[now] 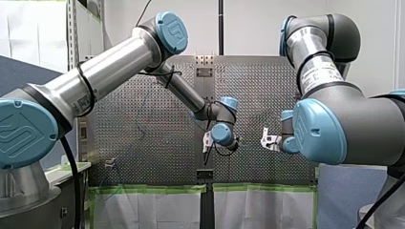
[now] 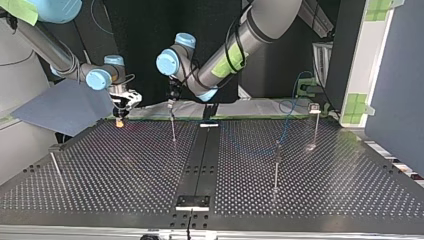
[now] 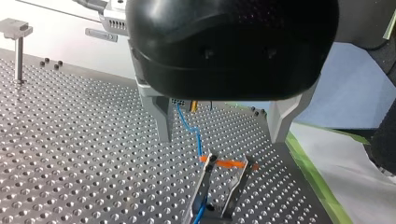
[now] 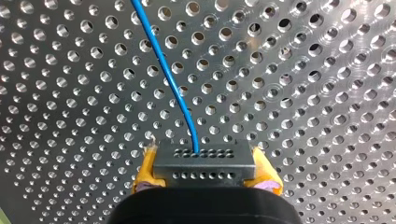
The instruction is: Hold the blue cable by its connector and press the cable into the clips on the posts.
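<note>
- Right claw: clamps the dark connector between its yellow pads, holes facing ahead.
- Blue cable: leaves the connector's middle and runs straight ahead of that claw, low over the perforated table, long axis in line with the claw's reach.
- Left claw: hangs with metal fingers wide apart, nothing between them.
- Ahead of that gap, closer to one finger: the cable's span, slanting from the connector beyond the claw to the top of a post with an orange clip. Seated there or only resting: cannot tell.
- Nearer the post by far: left claw, so probably the one to press the cable down. Right claw likely just anchors the end.
- Left arm: reaches in long, elbow high, wrist bent down over the post.
- Right arm: comes in short and bulky, wrist turned toward the other claw.
</note>
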{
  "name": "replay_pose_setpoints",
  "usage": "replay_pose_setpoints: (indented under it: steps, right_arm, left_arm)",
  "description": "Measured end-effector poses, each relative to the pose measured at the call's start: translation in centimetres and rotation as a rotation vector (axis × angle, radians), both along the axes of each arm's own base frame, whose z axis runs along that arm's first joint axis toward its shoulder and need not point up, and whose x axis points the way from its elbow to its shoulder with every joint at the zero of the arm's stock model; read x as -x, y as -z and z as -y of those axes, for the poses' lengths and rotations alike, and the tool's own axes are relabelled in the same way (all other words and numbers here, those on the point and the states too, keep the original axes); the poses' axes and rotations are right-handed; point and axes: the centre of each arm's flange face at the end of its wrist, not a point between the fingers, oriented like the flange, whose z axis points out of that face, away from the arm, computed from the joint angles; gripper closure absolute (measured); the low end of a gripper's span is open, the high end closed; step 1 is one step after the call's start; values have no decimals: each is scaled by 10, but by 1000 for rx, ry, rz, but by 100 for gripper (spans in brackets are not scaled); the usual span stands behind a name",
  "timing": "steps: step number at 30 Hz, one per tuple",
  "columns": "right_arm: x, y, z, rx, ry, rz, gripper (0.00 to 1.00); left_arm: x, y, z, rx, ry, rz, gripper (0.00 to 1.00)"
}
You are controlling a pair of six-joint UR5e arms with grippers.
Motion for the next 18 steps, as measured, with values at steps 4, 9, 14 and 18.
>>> replay_pose_setpoints:
  steps: [4,9,14,18]
  right_arm:
    - [0,0,0,0,0,1,100]
    - [0,0,0,-1,0,3,100]
    - [0,0,0,-1,0,4,100]
    - [-1,0,0,-1,-1,5,100]
  left_arm:
    - [1,0,1,0,2,-1,0]
    - [1,0,1,2,2,-2,0]
    - [3,0,2,2,2,-3,0]
    - [3,0,2,3,-1,-4,0]
